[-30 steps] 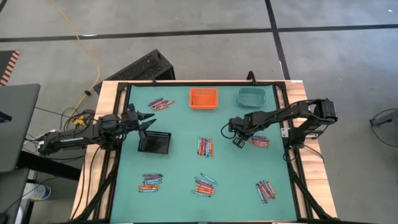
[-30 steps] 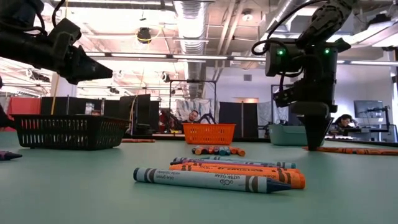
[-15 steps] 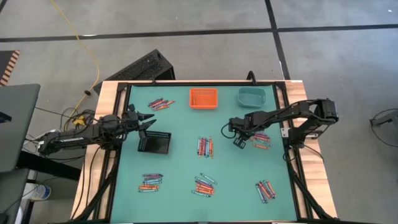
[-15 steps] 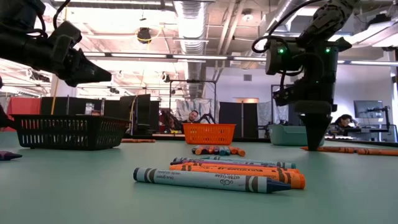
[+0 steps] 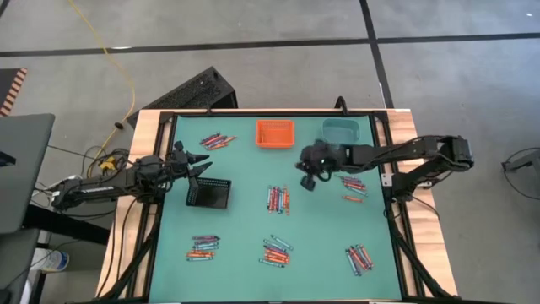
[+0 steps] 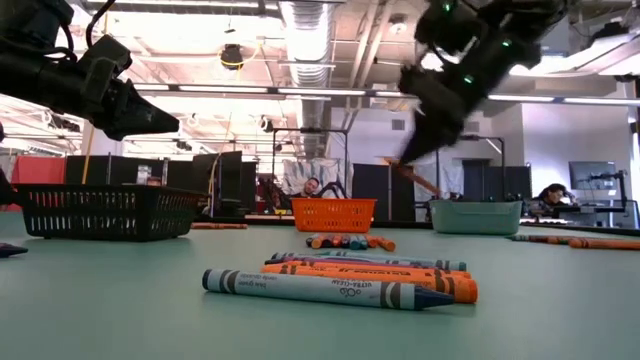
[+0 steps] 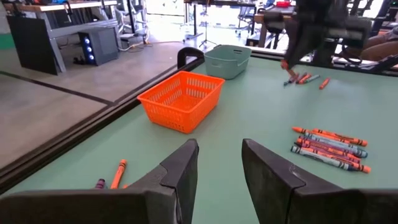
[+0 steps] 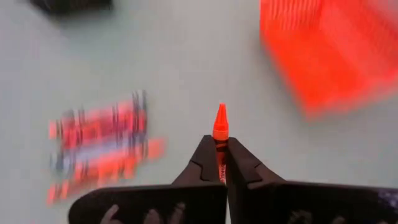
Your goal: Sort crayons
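Small piles of crayons lie flat on the green mat (image 5: 253, 219): one at the far left (image 5: 217, 139), one in the middle (image 5: 278, 198), one at the right (image 5: 353, 181), and three near the front. My right gripper (image 5: 307, 177) hangs in the air between the middle pile and the orange bin (image 5: 275, 133), shut on an orange crayon (image 8: 220, 121). My left gripper (image 5: 199, 160) waits open above the black bin (image 5: 209, 192), nothing between its fingers (image 7: 186, 168). My right gripper pinches the orange crayon between its two fingers (image 8: 239, 163), the crayon lying crosswise to them. Its pointed tip (image 8: 220, 117) sticks out to one side of the fingertips. The fingers slant down toward the table's left. The crayon (image 6: 420, 183) is lifted clear of the mat, tilted.
A teal bin (image 5: 342, 129) stands at the far right beside the orange bin. Bare mat lies between the piles. A raised dark rim frames the mat. Beyond the table are racks, desks and seated people.
My right gripper has risen from the right-hand pile and gone toward the table's left and far edge, tipping from pointing straight down to a slant. The orange crayon has come up with it, clear of the mat.
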Motion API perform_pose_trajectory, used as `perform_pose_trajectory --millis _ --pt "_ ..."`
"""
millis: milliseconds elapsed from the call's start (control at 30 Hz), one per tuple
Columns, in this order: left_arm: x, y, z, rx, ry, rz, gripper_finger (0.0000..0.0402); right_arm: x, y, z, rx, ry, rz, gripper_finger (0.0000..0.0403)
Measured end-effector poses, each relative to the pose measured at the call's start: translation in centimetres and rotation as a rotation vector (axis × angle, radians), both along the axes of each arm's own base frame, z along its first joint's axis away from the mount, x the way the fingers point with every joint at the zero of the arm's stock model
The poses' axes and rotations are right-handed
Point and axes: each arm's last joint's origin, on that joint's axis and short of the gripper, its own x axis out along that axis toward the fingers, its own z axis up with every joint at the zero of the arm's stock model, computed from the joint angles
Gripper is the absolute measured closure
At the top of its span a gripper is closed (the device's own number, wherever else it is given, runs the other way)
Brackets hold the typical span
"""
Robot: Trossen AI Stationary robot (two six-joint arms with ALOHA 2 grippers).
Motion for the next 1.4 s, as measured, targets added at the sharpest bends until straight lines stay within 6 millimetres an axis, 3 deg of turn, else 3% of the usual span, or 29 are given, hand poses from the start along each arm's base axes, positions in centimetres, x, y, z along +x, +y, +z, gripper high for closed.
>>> perform_pose_trajectory --millis 133,267,500,700,933,1400 --pt "0.0 0.0 0.0 -0.011 -0.006 0.001 0.0286 1.6 -1.2 1.6 -0.260 -0.177 0.111 0.0398" --pt "0.0 0.0 0.0 -0.012 -0.008 0.002 0.0286 3.3 -3.3 1.9 -0.413 -0.208 0.124 0.0398" --pt "0.0 0.0 0.0 -0.012 -0.005 0.011 0.0286 6.9 -8.0 1.4 -0.424 -0.105 0.050 0.0398" --pt "-0.1 0.0 -0.4 -0.030 0.025 0.022 0.0286 9.1 -10.5 0.4 -0.402 0.047 0.059 0.0396" --pt "-0.1 0.0 -0.4 -0.042 0.018 0.024 0.0286 10.4 -11.1 0.4 -0.374 0.117 0.069 0.0379" --pt "-0.1 0.1 -0.4 -0.045 0.023 0.028 0.0286 10.3 -11.1 0.4 -0.368 0.136 0.071 0.0371"
